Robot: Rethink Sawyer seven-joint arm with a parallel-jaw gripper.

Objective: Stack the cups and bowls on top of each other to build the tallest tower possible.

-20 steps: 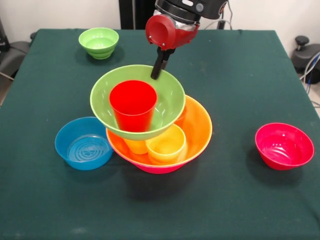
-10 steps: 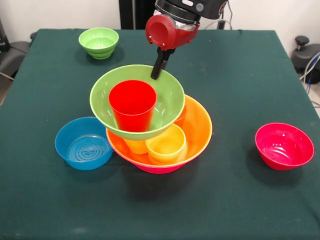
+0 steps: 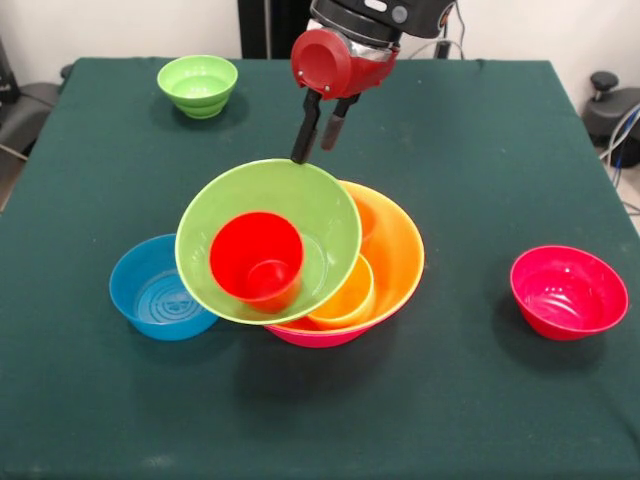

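On the surface (image 3: 480,400) the tower (image 3: 300,260) stands in the middle, its tilted top bowl (image 3: 320,215) holding a cup (image 3: 256,260), one small bowl (image 3: 160,295) touching its left, another (image 3: 568,292) well right, a third (image 3: 198,85) far behind.

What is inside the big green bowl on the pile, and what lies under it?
Inside the tilted green bowl is the red cup, tipped toward the camera. Under it, the large orange bowl holds a yellow cup. The rest beneath is only partly covered by the green bowl.

Bright even overhead light; soft shadows under bowls (image 3: 300,260) on table (image 3: 480,400); sharp focus, mild gloss.
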